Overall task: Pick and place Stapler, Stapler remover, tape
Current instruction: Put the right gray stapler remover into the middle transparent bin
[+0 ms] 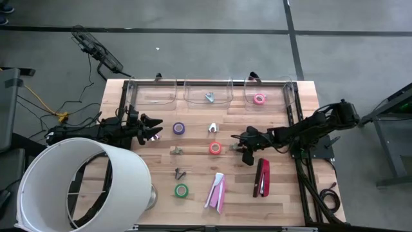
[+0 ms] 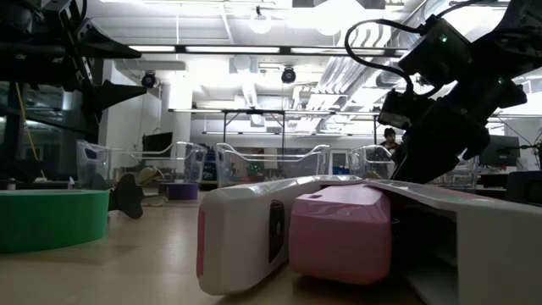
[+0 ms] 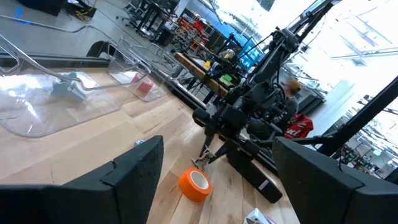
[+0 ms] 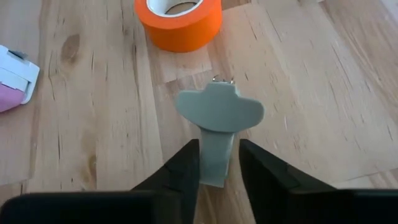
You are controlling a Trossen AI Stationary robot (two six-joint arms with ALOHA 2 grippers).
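A grey stapler remover [image 4: 219, 112] lies on the wooden table just right of the red-orange tape [image 1: 215, 148], and my right gripper [image 4: 219, 163] is closing on it. My left gripper [image 1: 154, 131] hovers open and level at the table's left, near the purple tape [image 1: 179, 128]. Three more stapler removers [image 1: 212, 128] [image 1: 180, 173], a green tape [image 1: 181, 191], a pink-and-white stapler [image 1: 216, 191] and a red-and-black stapler [image 1: 262, 178] lie flat on the table. A pink tape [image 1: 259, 98] sits in the far right bin. My right gripper is about to pinch the remover's narrow stem [image 4: 217, 158] between its two fingers, behind the wide wing-shaped part. The fingers slant down from the table's right side and lie along the remover. The remover rests on the table, its metal claws [image 4: 222, 79] toward the red-orange tape.
Three clear bins [image 1: 207, 90] line the far edge; the middle one holds a stapler remover [image 1: 209, 97]. A big white cylinder [image 1: 84, 183] stands at the near left corner. Another small remover [image 1: 176, 150] lies left of centre.
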